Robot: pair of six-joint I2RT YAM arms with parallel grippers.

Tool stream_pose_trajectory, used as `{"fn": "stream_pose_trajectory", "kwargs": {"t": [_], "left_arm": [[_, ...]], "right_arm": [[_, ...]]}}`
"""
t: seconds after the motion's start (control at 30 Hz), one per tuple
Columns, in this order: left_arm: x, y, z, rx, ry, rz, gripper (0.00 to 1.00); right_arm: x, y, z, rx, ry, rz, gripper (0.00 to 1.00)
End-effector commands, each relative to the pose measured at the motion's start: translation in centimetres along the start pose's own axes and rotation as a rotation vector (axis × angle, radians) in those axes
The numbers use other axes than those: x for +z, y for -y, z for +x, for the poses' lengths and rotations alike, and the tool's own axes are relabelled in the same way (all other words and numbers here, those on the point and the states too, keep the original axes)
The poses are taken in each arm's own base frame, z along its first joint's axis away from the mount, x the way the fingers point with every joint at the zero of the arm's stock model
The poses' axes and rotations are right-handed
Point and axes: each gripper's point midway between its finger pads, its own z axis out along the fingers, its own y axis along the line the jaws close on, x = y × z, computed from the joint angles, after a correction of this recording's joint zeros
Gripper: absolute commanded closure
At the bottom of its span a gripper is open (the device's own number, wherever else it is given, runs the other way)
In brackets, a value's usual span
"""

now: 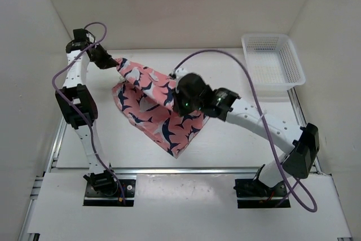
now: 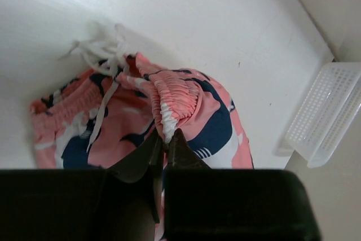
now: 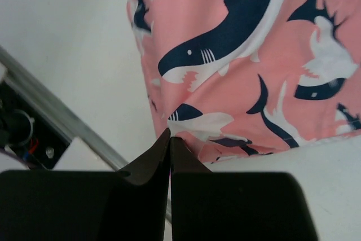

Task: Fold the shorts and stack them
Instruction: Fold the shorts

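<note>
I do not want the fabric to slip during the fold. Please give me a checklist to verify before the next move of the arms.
1. Left gripper shut on the shorts' waistband: ok.
2. Right gripper shut on a fabric edge: ok.
3. Fabric stretched between both grippers: ok in the top view.
4. Shorts lying flat on the table: not ok, partly lifted and creased.
5. Drawstring tucked away: not ok, it hangs loose.
6. Basket apart from shorts and arms: ok.

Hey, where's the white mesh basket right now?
In the top view, the white mesh basket sits at the far right corner of the table, well apart from the shorts near the middle.
</note>
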Motion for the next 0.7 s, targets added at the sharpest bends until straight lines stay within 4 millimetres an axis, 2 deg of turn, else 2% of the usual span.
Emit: {"fn": "stream_pose_trajectory", "kwargs": {"t": [0.0, 0.03, 0.07, 0.13, 0.17, 0.2, 0.23, 0.3, 0.33, 0.43, 0.47, 0.53, 0.57, 0.6, 0.63, 0.67], "left_arm": [[-5.3, 0.6, -1.2, 0.068, 0.097, -0.009, 0.90], [-5.0, 0.1, -0.6, 0.055, 0.075, -0.022, 0.90], [-6.0, -0.5, -0.7, 0.057, 0.087, -0.037, 0.90], [-6.1, -2.0, 0.0, 0.051, 0.067, -0.068, 0.90], [-6.4, -2.9, 0.0, 0.034, 0.070, -0.097, 0.90], [-7.2, -3.6, 0.1, 0.035, 0.074, -0.115, 0.90], [-7.0, -4.3, 0.8, 0.034, 0.058, -0.135, 0.90], [-8.2, -6.1, 0.7, 0.002, 0.074, -0.181, 0.90], [-8.1, -6.6, 1.7, -0.001, 0.047, -0.194, 0.90], [-9.2, -8.8, 2.7, -0.033, 0.048, -0.264, 0.90], [-9.7, -9.7, 2.8, -0.043, 0.058, -0.292, 0.90], [-10.5, -10.5, 3.5, -0.056, 0.060, -0.324, 0.90], [-10.1, -11.6, 4.4, -0.078, 0.031, -0.341, 0.90], [-10.3, -12.0, 5.2, -0.086, 0.015, -0.360, 0.80], [-10.5, -12.7, 5.7, -0.102, 0.008, -0.369, 0.38], [-10.1, -13.8, 6.9, -0.129, -0.031, -0.377, 0.22]], "right_arm": [[0.2, -1.6, 4.2, -0.100, -0.068, 0.028, 1.00], [0.5, -3.0, 5.8, -0.134, -0.104, 0.005, 1.00], [1.1, -3.2, 7.7, -0.145, -0.146, 0.007, 1.00], [1.2, -4.5, 9.5, -0.188, -0.179, -0.008, 1.00], [1.5, -4.4, 10.7, -0.204, -0.203, 0.002, 1.00], [1.4, -4.8, 11.0, -0.214, -0.206, -0.008, 1.00], [1.8, -4.7, 12.0, -0.228, -0.229, 0.005, 1.00], [2.0, -4.6, 13.4, -0.245, -0.260, 0.008, 1.00], [2.3, -5.0, 14.2, -0.253, -0.276, -0.005, 1.00], [3.2, -5.3, 16.3, -0.277, -0.323, -0.014, 1.00], [3.3, -5.5, 16.1, -0.275, -0.313, -0.019, 1.00], [3.6, -6.3, 17.6, -0.299, -0.348, -0.037, 1.00], [3.6, -6.8, 17.6, -0.293, -0.350, -0.063, 1.00], [3.8, -7.3, 18.6, -0.308, -0.376, -0.073, 1.00], [3.7, -8.1, 18.9, -0.314, -0.385, -0.097, 0.99], [3.6, -8.0, 19.3, -0.317, -0.408, -0.096, 0.63]]}}
